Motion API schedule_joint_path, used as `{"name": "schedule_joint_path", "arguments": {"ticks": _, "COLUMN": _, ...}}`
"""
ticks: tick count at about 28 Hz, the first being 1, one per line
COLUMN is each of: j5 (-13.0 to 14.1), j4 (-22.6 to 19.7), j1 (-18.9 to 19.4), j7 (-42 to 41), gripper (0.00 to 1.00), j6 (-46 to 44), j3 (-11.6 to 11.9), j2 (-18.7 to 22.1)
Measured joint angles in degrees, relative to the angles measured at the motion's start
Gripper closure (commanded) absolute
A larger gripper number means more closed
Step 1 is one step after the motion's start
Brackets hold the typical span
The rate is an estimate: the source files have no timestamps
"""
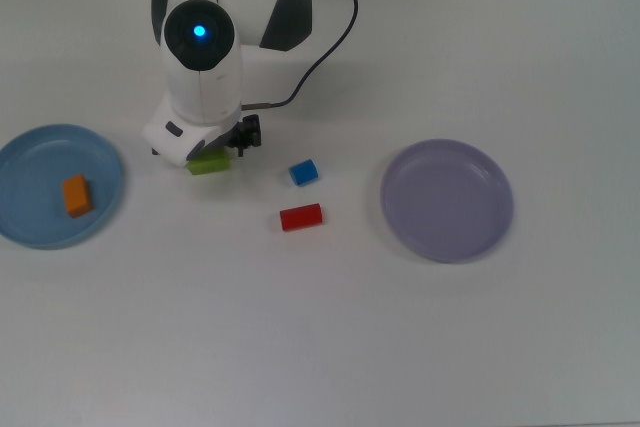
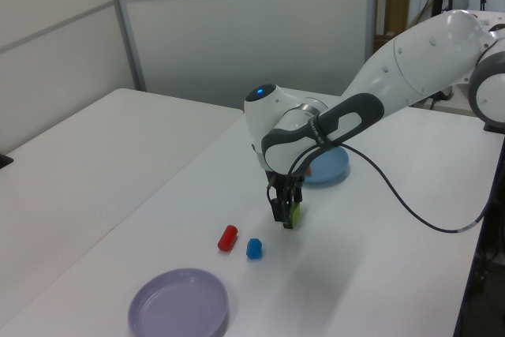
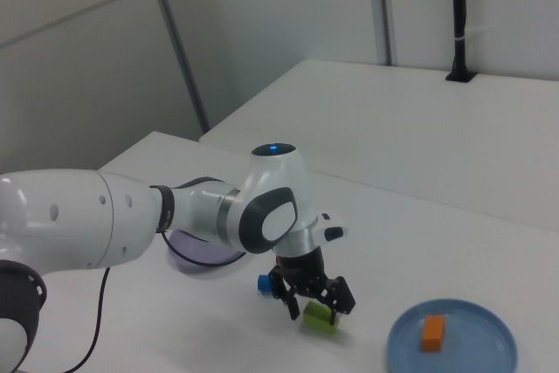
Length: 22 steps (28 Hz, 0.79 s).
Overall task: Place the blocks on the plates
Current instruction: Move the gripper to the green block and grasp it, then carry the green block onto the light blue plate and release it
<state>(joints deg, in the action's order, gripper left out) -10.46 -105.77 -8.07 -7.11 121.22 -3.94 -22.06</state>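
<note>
The green block (image 1: 210,164) lies on the white table, half hidden under my wrist in the top view. My gripper (image 3: 316,305) is open, with its fingers standing either side of the green block (image 3: 320,318), low over it. In the left view the gripper (image 2: 286,215) covers most of the green block (image 2: 295,211). The orange block (image 1: 76,195) rests on the light blue plate (image 1: 30,222). The blue block (image 1: 303,172) and red block (image 1: 300,217) lie loose between the plates. The lavender plate (image 1: 447,237) holds nothing.
The arm's black cable (image 1: 330,32) loops over the table behind the gripper. In the left view the arm reaches in from the right, over the light blue plate (image 2: 335,170). A table edge runs along the left view's right side.
</note>
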Motion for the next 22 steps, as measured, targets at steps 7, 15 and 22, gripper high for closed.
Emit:
{"name": "schedule_joint_path", "arguments": {"ticks": 7, "j5": 0.0, "j4": 0.3, "j1": -0.3, "j7": -0.7, "gripper": 0.05, "j6": 0.0, "j3": 0.3, "j2": 0.0}}
{"name": "schedule_joint_path", "arguments": {"ticks": 15, "j5": 0.0, "j4": 0.3, "j1": -0.9, "j7": -0.7, "gripper": 0.11, "j6": 0.0, "j3": 0.3, "j2": -0.1}}
{"name": "schedule_joint_path", "arguments": {"ticks": 22, "j5": 0.0, "j4": 0.3, "j1": -1.2, "j7": -0.7, "gripper": 0.31, "j6": 0.1, "j3": 0.3, "j2": -0.1}}
